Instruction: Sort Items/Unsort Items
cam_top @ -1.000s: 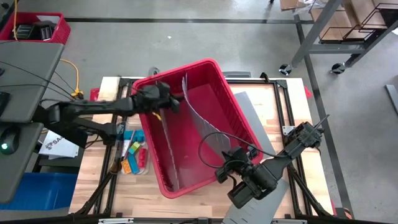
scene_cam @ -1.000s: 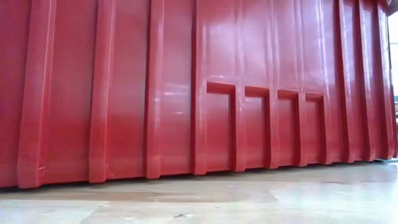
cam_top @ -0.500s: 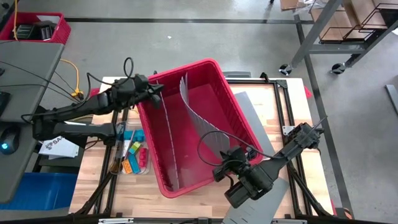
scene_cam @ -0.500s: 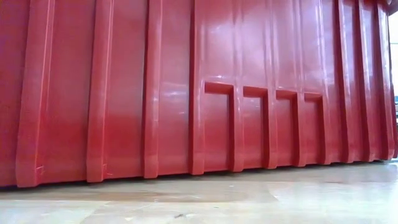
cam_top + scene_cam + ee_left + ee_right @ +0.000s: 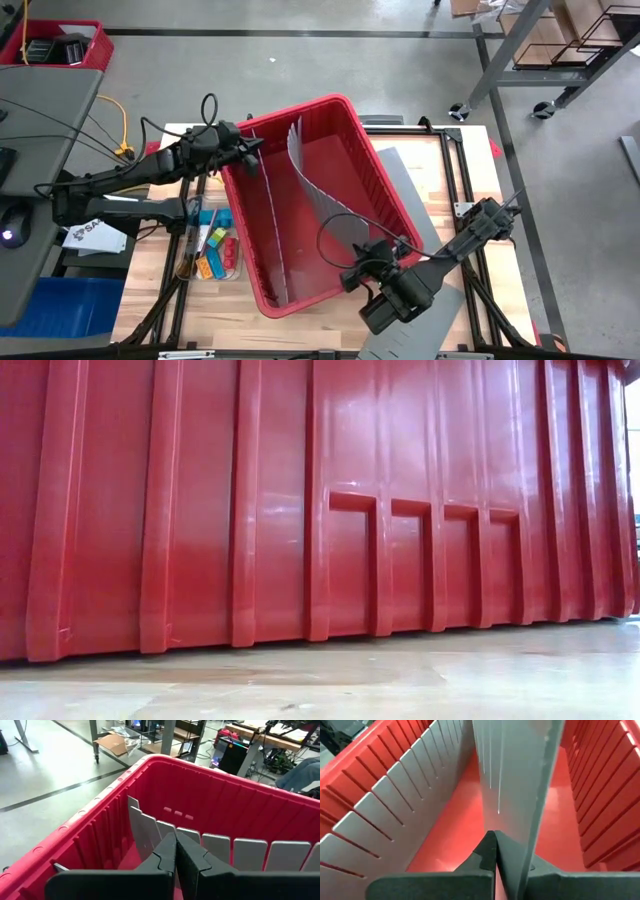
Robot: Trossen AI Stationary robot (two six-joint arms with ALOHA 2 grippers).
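Several small blocky items (image 5: pixel 216 252), likely light and rigid, are lying left of the bin (image 5: pixel 258 298), suiting side pinches, while both claws, left (image 5: pixel 250 150) and right (image 5: pixel 352 279), are staying shut, the left empty, the right on the grey divider.

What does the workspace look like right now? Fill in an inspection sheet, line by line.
Surface: wooden table, mostly covered by the red bin.
Job's things: coloured blocks and dark sticks lie left of the bin, outside it.
Clutter: grey divider bowed inside the bin; grey panel on the table.
Grippers: left pincer shut at the bin's far left corner; right pincer shut at its near rim.
Cables: black loop over the right arm.
Surroundings: concrete floor, shelving.
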